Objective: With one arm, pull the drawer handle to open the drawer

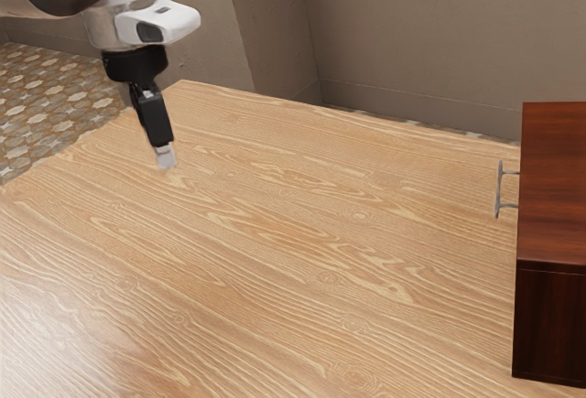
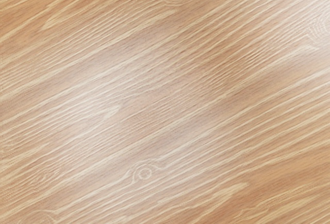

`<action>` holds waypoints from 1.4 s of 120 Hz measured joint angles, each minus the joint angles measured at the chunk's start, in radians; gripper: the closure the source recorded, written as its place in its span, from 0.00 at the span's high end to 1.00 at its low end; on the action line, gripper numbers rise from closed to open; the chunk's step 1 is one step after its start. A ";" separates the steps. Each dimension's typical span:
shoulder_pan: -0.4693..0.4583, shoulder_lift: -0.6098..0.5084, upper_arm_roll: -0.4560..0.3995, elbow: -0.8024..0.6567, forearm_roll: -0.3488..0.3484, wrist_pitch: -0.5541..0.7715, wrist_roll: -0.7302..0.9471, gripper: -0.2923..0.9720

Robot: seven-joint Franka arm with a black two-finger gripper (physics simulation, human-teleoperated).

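A dark red-brown drawer cabinet (image 1: 552, 233) stands on the wooden table (image 1: 302, 252) at the exterior view's right edge. Its thin silver handle (image 1: 503, 189) sticks out of the face that looks toward the arm. The drawer front sits flush with the cabinet body. My gripper (image 1: 165, 156) hangs over the table's far corner at the exterior view's upper left, pointing down and a little toward the cabinet, far from the handle. It holds nothing. Below my hand the wrist view has bare wood grain of the table (image 2: 165, 100).
A wide stretch of tabletop lies between my gripper and the cabinet. Beige walls (image 1: 412, 23) close off the back, and a patterned tile floor (image 1: 46, 96) lies beyond the table's edge at the exterior view's left.
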 joint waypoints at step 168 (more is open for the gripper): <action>0.093 0.631 -0.610 0.479 -0.270 0.523 1.870 0.51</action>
